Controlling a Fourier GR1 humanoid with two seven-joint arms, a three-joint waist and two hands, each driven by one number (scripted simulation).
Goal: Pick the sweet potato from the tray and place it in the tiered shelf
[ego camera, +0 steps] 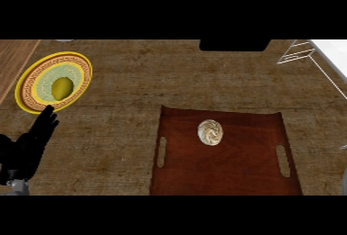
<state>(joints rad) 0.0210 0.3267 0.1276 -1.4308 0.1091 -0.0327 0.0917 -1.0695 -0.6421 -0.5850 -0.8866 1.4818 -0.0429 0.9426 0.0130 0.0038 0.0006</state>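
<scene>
A pale, beige, oval sweet potato lies on the dark red-brown tray, in its upper middle part. The white wire tiered shelf shows at the top right corner, partly cut off by the edge. My left hand stands at the lower left, fingers straight and pointing up, well to the left of the tray and holding nothing. My right hand does not show in the head view.
A yellow patterned plate with an olive-green oval item on it sits at the upper left, just above my left hand. A dark object is at the counter's far edge. A wooden strip borders the left side.
</scene>
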